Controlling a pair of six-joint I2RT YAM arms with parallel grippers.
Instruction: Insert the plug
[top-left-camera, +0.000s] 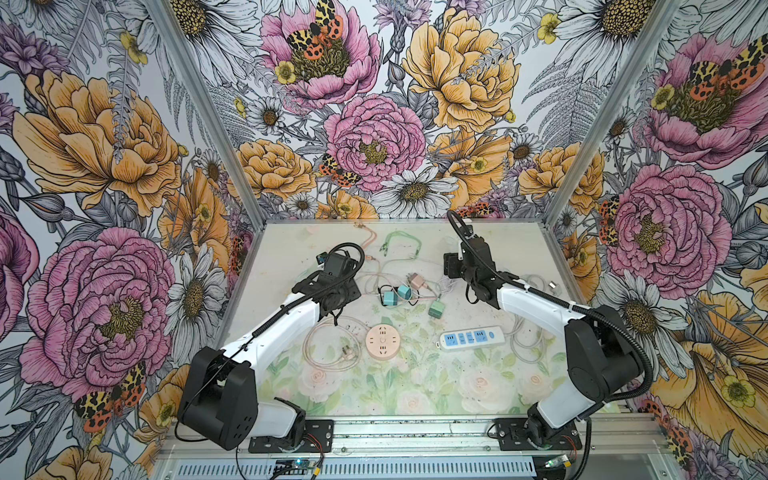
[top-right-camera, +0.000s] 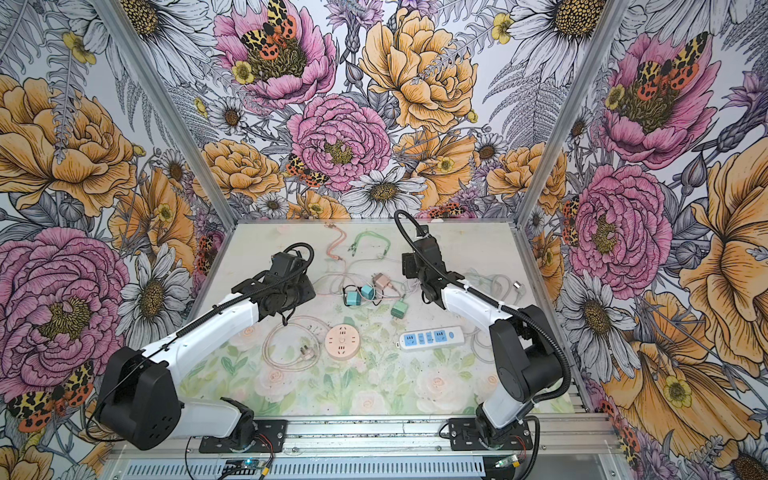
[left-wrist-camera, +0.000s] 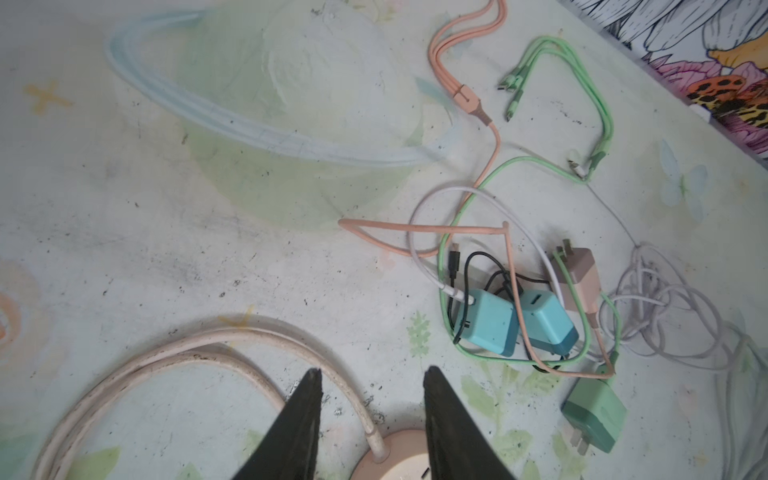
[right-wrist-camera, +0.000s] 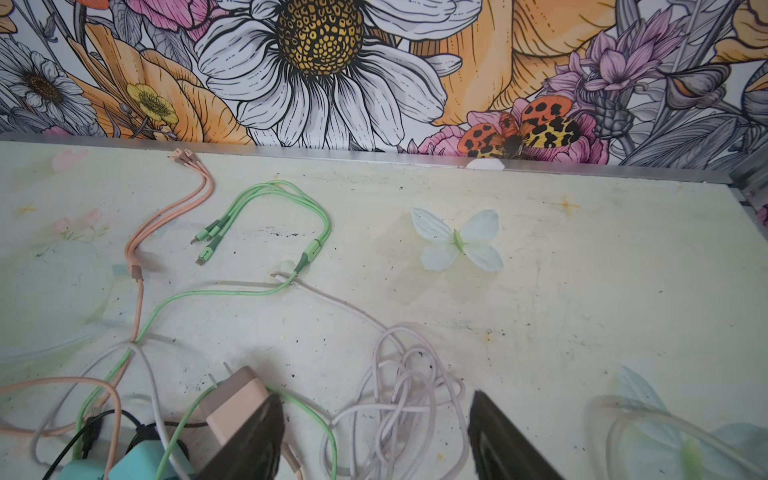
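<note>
Pink plug (top-left-camera: 417, 281) lay on the desk (top-left-camera: 415, 386) near the middle of both top views, among tangled cables (left-wrist-camera: 415, 226), just beside one finger of the right end effector (right-wrist-camera: 377, 395), released and empty. Left end effector (left-wrist-camera: 372, 370), also released, hung over the round pink socket (left-wrist-camera: 395, 457), holding nothing.

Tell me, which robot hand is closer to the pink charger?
Right. The right hand has one finger right beside the pink charger; the left hand is farther off, over the round pink socket.
</note>
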